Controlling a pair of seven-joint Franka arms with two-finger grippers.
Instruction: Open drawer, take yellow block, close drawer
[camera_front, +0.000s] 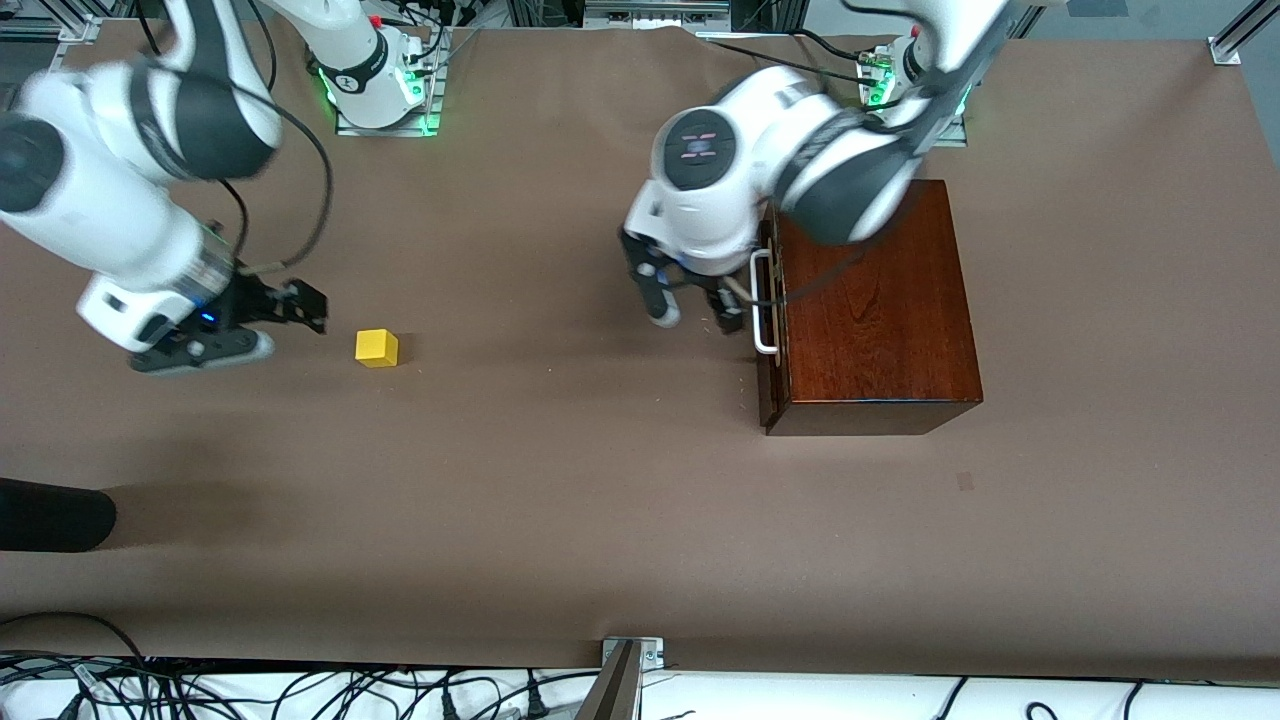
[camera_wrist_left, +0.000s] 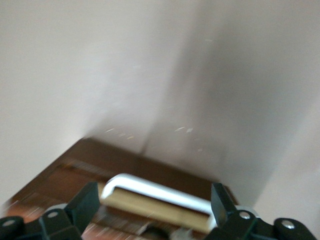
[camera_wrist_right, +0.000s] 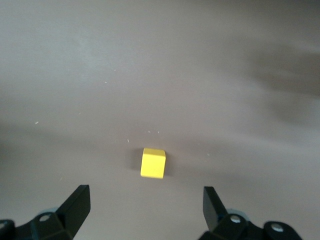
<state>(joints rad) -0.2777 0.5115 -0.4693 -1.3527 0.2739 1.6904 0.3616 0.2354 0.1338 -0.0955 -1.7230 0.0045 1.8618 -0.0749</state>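
Note:
The dark reddish-brown wooden box (camera_front: 875, 310) stands toward the left arm's end of the table. Its drawer (camera_front: 770, 330) looks shut, its front flush with the box. The white bar handle (camera_front: 763, 303) also shows in the left wrist view (camera_wrist_left: 160, 192). My left gripper (camera_front: 692, 306) is open and empty in the air, higher than the handle and off to its side. The yellow block (camera_front: 377, 348) sits on the bare table toward the right arm's end. My right gripper (camera_front: 288, 325) is open and empty beside it; the block (camera_wrist_right: 153, 163) lies far below its fingertips (camera_wrist_right: 77, 202).
The brown table cover (camera_front: 600, 480) spreads wide between the block and the box. A black rounded object (camera_front: 50, 515) lies at the right arm's end, nearer the front camera. A metal bracket (camera_front: 630, 655) and cables line the table edge nearest the front camera.

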